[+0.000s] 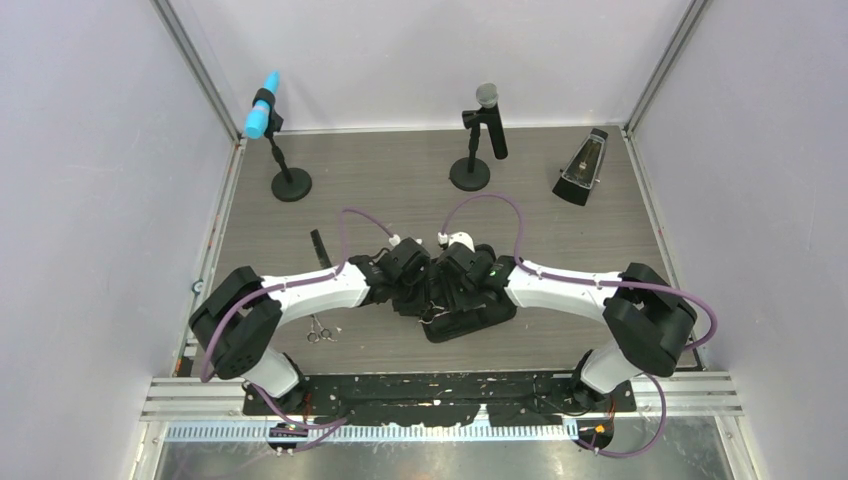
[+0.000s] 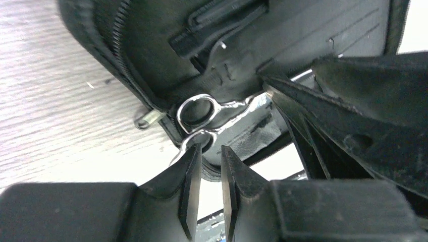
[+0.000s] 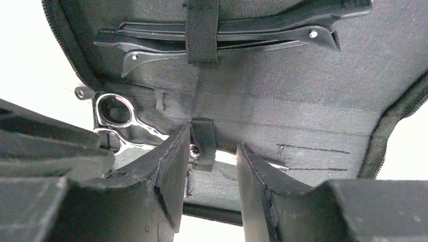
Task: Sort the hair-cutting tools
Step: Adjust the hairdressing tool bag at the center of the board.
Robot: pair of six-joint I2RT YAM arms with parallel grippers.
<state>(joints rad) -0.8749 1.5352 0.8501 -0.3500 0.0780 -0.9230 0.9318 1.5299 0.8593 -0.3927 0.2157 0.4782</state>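
Scissors point(image 3: 120, 120) blades mostly hidden

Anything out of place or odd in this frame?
One pair of scissors lies loose on the table beside the left arm, and the comb lies farther back, both outside the open case. The scissors in the case appear to have their finger loops poking past its zip edge.

Grey wood-grain tabletop point(image 1: 560, 230) is being enclosed on 3 sides by plain pale walls point(image 1: 90, 180), w/ metal corner posts point(image 1: 195, 65) at back L & R. Near edge is being bordered by aluminium rail point(image 1: 700, 395). Soft, even light is being cast.
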